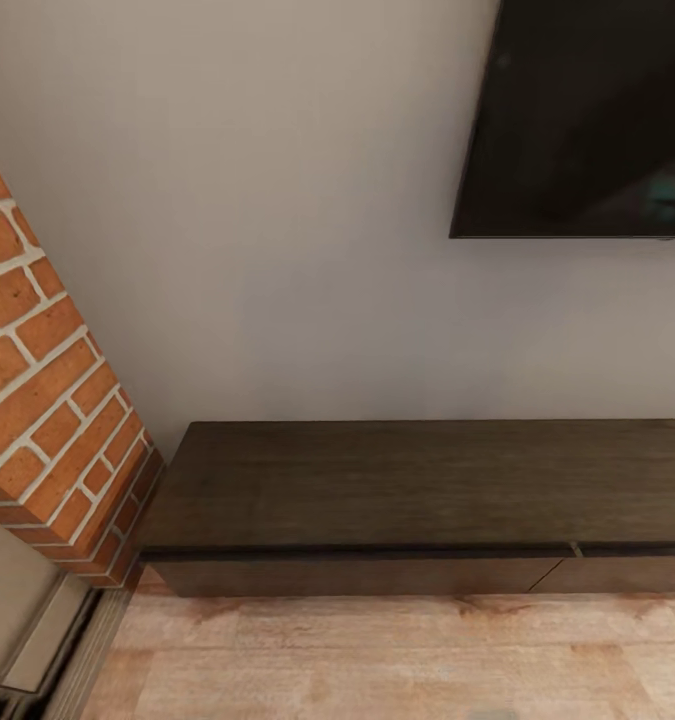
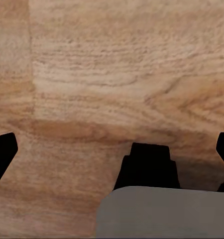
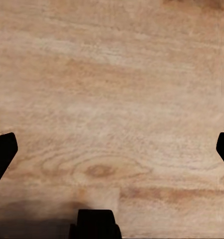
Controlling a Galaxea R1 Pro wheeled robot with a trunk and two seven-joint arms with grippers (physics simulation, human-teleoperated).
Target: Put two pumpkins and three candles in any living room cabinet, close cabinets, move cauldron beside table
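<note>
The cabinet (image 1: 427,490), a long low dark-brown wood console, runs along the white wall in the head view, its drawer fronts shut. My left gripper (image 2: 112,144) hangs open over bare wood floor, black fingertips (image 2: 2,149) at the frame's sides and nothing between them. My right gripper (image 3: 112,144) is open too, above the same pale plank floor, holding nothing. The pumpkins, candles and cauldron are out of view.
A red brick column (image 1: 47,400) slants down at the left, meeting the cabinet's left end. A black wall-mounted screen (image 1: 587,120) hangs above the cabinet at the upper right. Light wood floor (image 1: 397,660) lies in front. A grey robot part (image 2: 162,214) shows in the left wrist view.
</note>
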